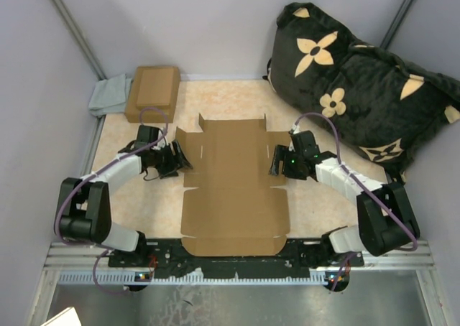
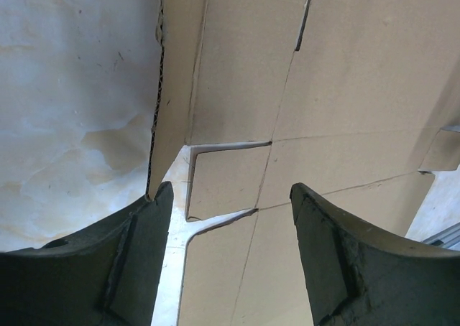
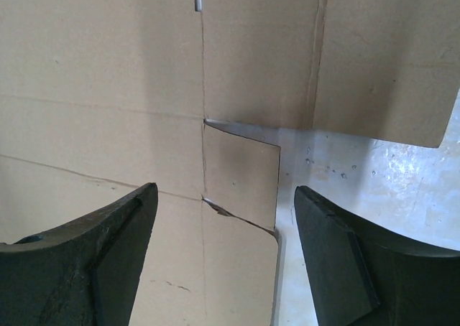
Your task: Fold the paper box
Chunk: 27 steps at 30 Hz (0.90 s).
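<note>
Cardboard, mostly flat so far. The left gripper point(image 1: 184, 159) gapes empty right at the sheet's left edge. The paper box point(image 1: 233, 189) lies mid-table between both claws, equally close to each, long axis running away from the bases. The right gripper point(image 1: 275, 161) gapes empty at its right edge. A pillow point(image 1: 359, 75) crowds the far right.

You held the left gripper point(image 1: 175, 159) with its jaws wide apart. The right gripper point(image 1: 277, 161) faced it, fingers point(image 3: 93, 261) likewise spread.
</note>
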{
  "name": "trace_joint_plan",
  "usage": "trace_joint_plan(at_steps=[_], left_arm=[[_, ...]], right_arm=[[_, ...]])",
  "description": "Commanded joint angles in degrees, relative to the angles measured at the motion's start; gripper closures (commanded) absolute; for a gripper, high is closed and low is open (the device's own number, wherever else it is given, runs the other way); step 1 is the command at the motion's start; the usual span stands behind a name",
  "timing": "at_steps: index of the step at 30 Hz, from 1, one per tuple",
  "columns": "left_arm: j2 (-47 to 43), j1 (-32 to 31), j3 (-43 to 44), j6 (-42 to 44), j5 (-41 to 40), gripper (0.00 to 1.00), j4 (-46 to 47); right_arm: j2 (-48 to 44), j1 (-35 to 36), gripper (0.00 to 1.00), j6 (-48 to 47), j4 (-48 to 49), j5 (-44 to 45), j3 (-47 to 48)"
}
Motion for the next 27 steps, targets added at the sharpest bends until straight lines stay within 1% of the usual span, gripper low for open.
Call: trace_joint_plan(at_steps=[1, 8, 18, 27], left_arm=[[1.0, -0.3, -0.6, 0.4, 1.0, 0.28, 0.9], [2.4, -1.3, -1.1, 0.8, -0.3, 0.29, 0.2], [6.2, -4.6, 0.3, 0.3, -2.8, 0.30, 0.1], [1.7, -5.2, 3.0, -0.3, -0.8, 0.35, -2.2]], right_arm=[[1.1, -0.3, 0.23, 0.2, 2.9, -0.9, -0.3], [2.3, -0.4, 0.23, 0.1, 3.6, -1.6, -0.2], [2.9, -0.4, 0.25, -0.3, 4.1, -3.4, 0.2], [2.3, -0.4, 0.27, -0.8, 4.3, -5.9, 0.9]])
